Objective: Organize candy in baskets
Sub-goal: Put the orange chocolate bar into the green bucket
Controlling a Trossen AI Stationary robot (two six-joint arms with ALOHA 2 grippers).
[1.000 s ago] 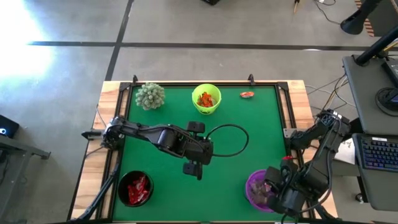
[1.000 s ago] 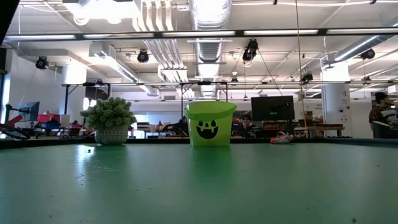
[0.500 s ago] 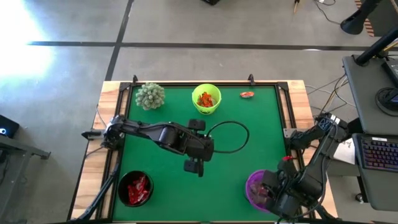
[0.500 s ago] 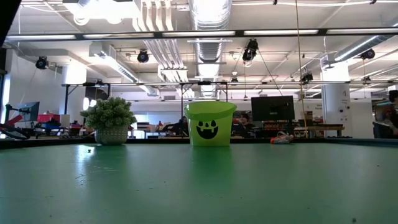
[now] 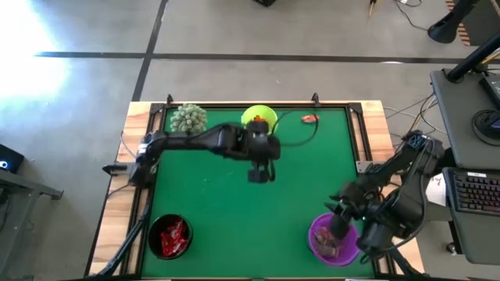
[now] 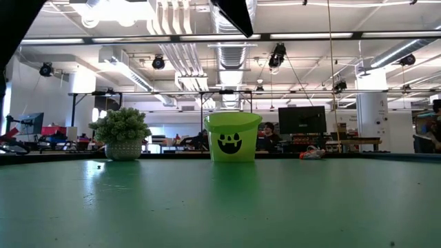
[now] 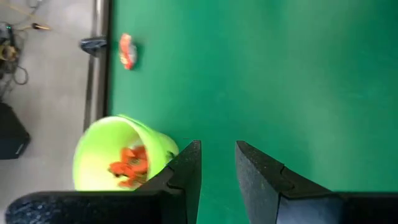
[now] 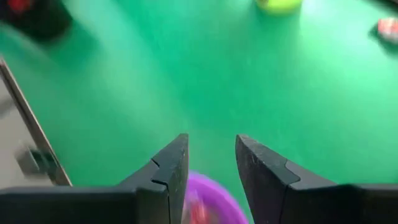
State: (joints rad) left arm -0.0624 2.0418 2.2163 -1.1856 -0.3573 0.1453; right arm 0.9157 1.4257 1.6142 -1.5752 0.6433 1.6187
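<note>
The lime green basket [image 5: 260,119] holds orange candy and stands at the table's far edge; the low view shows it upright [image 6: 233,136]. A black basket [image 5: 170,236] with red candy sits at the near left. The purple basket [image 5: 328,240] with candy sits at the near right. One loose reddish candy [image 5: 311,119] lies on the green mat at the far right. My left gripper [image 7: 219,158] is open, pointing down just on the near side of the lime basket [image 7: 118,162]. My right gripper [image 8: 211,152] is open above the purple basket's [image 8: 208,202] far rim, with nothing between its fingers.
A spiky pale-green plant [image 5: 188,119] stands at the far left corner, left of the lime basket. A raised black frame [image 5: 367,140] borders the mat. The middle of the green mat [image 5: 234,211] is bare. The loose candy [image 6: 311,153] also shows in the low view.
My left gripper has swung from the middle of the table toward the far edge, up beside the lime green basket. My right gripper has drawn back a little from the purple basket toward the far edge.
</note>
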